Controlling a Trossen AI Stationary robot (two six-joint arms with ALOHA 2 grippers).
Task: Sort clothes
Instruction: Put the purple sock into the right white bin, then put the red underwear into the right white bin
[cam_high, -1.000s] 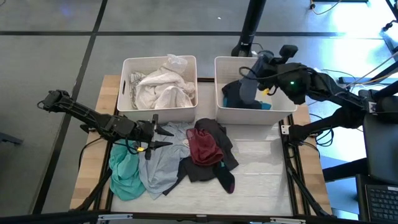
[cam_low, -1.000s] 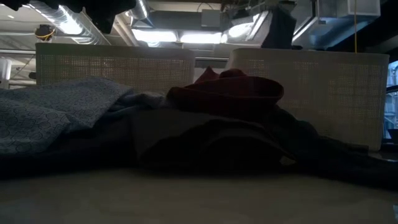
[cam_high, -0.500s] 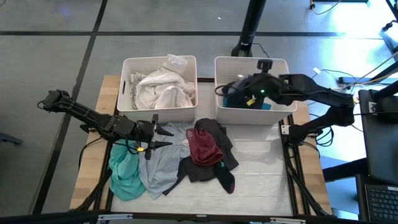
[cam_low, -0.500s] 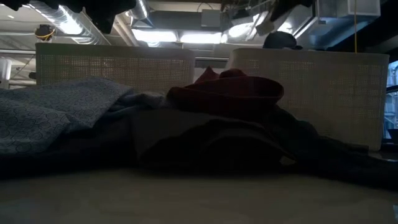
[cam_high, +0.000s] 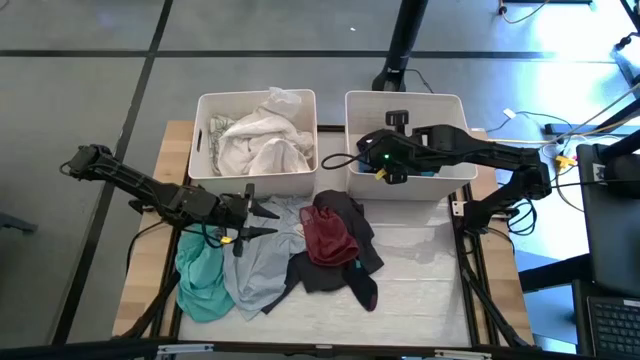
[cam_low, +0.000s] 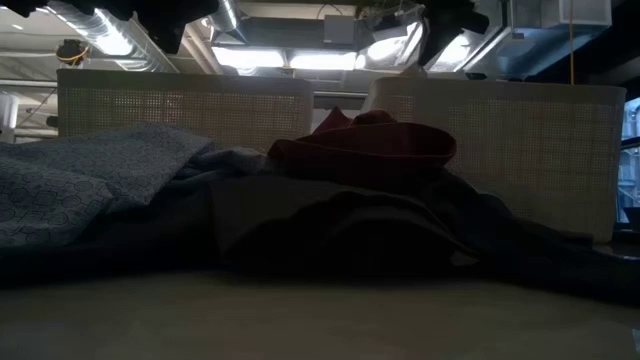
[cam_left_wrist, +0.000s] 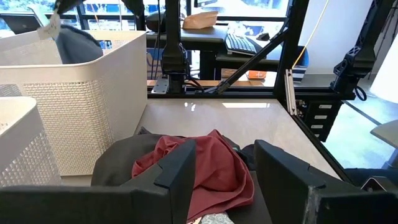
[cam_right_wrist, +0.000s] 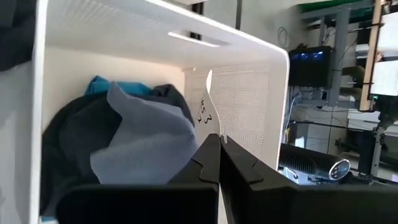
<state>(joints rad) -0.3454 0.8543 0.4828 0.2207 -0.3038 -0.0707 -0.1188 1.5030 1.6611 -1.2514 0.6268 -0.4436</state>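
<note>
My right gripper (cam_high: 376, 166) reaches into the right white bin (cam_high: 405, 96), shut on a grey garment (cam_right_wrist: 149, 146) that lies over dark clothes and a bright blue piece (cam_right_wrist: 102, 84). The garment's top (cam_left_wrist: 78, 45) shows above the bin rim. My left gripper (cam_high: 262, 220) hangs open above the pale grey-blue garment (cam_high: 255, 270), pointing at the dark red garment (cam_left_wrist: 205, 168). That one lies on the black one (cam_high: 345, 268). A teal-green garment (cam_high: 200, 282) lies at the near left. White clothes (cam_high: 255, 145) fill the left bin (cam_high: 255, 95). My right gripper pinches the grey garment's upper edge beside its white tag (cam_right_wrist: 209, 107) between its two shut fingers. The fingers slant downward into the bin from the table's right side. The cloth hangs slack below them and rests on the dark clothes in the bin.
Both bins stand side by side along the table's far edge. The near right part of the tabletop (cam_high: 420, 270) is bare. A black stand (cam_high: 400, 50) rises behind the bins, and frame rails run along the table's right side (cam_high: 470, 260).
My right gripper has come down into the right bin, moving toward the table's left and near edges and tipping its fingers downward. It stays shut on the grey garment. The garment hung from higher up before and now rests on the clothes inside.
</note>
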